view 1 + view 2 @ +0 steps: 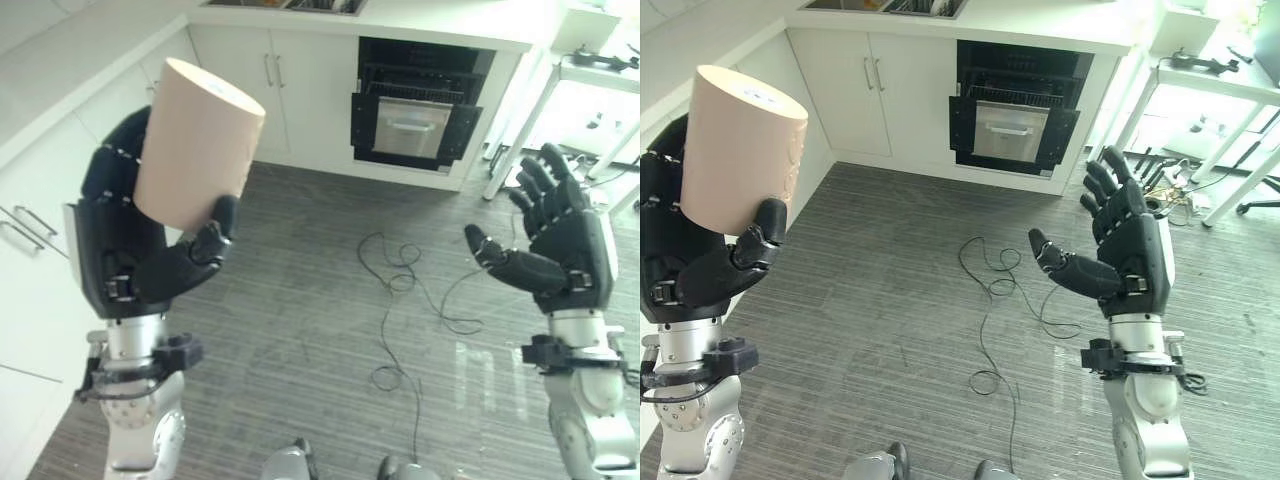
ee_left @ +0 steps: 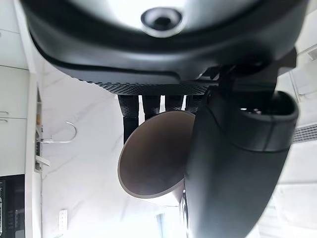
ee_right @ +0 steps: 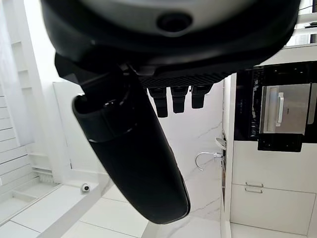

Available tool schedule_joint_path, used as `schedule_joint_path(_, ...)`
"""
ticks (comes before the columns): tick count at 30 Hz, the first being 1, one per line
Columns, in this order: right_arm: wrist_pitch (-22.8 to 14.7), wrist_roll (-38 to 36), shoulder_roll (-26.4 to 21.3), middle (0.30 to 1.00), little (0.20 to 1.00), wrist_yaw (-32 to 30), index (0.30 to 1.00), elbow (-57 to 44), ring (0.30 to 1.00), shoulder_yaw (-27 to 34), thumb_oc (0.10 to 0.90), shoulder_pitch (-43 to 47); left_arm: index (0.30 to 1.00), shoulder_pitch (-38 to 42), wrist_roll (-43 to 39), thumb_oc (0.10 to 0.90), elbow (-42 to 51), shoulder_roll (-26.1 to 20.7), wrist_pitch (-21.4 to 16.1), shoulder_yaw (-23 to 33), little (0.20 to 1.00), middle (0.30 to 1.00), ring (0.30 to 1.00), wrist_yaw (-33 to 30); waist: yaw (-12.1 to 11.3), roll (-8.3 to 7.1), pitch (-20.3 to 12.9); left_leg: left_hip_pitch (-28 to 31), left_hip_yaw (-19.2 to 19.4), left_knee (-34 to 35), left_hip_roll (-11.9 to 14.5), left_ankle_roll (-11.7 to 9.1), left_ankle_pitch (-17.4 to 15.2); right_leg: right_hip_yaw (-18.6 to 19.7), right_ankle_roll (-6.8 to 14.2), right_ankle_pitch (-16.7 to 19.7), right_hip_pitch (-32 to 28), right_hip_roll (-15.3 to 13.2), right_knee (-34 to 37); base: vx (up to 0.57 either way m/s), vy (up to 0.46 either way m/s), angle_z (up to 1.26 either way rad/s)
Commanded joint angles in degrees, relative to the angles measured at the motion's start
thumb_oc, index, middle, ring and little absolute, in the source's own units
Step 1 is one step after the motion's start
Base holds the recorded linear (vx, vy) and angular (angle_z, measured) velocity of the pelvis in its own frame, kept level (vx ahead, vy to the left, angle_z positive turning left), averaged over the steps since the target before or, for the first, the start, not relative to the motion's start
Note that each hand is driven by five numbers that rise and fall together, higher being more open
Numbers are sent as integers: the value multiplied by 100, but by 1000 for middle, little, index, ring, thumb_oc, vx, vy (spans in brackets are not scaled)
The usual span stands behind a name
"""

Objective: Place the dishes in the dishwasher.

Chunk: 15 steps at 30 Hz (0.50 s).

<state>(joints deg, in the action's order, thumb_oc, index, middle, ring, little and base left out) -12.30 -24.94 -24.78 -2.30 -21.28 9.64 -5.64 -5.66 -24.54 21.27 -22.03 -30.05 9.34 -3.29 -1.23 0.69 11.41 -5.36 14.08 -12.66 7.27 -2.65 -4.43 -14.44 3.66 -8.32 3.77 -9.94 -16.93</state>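
A tall beige cup [image 1: 198, 143] is held up at the left, its closed base tilted up and away from me. My left hand [image 1: 130, 240] is shut on the cup, thumb across its lower side and fingers behind it. The left wrist view shows the cup's round end [image 2: 156, 153] against the fingers. My right hand [image 1: 560, 240] is raised at the right, open, fingers straight and spread, holding nothing. The dishwasher [image 1: 415, 110] stands under the counter across the room, its door slightly ajar.
White cabinets [image 1: 270, 85] run along the back wall and the left side under a white counter [image 1: 400, 20]. A white table [image 1: 590, 80] stands at the back right. Grey plank floor [image 1: 300, 330] lies between me and the dishwasher.
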Motion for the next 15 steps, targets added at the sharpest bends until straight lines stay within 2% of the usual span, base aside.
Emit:
schedule_joint_path(1, -784, -123, -112, 900, 900, 42, 900, -389, 900, 194, 800, 278, 300, 544, -44, 400, 358, -267, -586, 147, 300, 300, 300, -108, 353, -37, -563, -74, -84, -453, 15, -211, -509, -10, 284, -133, -29, 203, -25, -14, 94, -5)
schedule_joint_path(7, -837, 19, -80, 900, 900, 35, 900, -336, 900, 70, 800, 380, 300, 763, -81, 400, 200, -350, -489, 12, 300, 300, 300, -36, 391, -67, -678, -5, -142, -453, -70, -133, -620, -48, 330, -96, 20, 135, -25, 0, 47, 2)
schedule_joint_path(8, -843, -236, 53, 900, 900, 532, 900, -400, 900, -148, 800, 363, 300, 702, -155, 400, 165, -472, -403, -117, 300, 300, 300, 185, 389, -184, -334, 310, -355, -453, -430, 103, -893, -389, 448, 439, 156, 198, -25, 56, -76, 9)
schedule_joint_path(9, -815, -348, -37, 900, 900, 490, 900, -370, 900, -116, 800, 446, 300, 625, -206, 400, 276, -367, -307, -167, 300, 300, 300, 209, 296, -216, -427, 248, -389, -453, -469, 111, -834, -326, 320, 204, 59, 304, -25, 77, -106, 9)
schedule_joint_path(10, -808, -325, -22, 900, 900, 506, 900, -347, 900, -119, 800, 475, 300, 615, -150, 400, 265, -321, -325, -197, 300, 300, 300, 212, 273, -220, -456, 228, -367, -453, -467, 112, -831, -328, 280, 134, 39, 325, -25, 104, -138, 10)
schedule_joint_path(15, -747, -170, -145, 900, 900, 419, 900, -276, 900, -189, 800, 481, 300, 503, -177, 400, 277, -285, -347, -188, 300, 300, 300, 63, 244, -233, -544, 325, -176, -453, -464, 41, -748, -163, 156, -43, 25, 441, -25, 120, -109, -12)
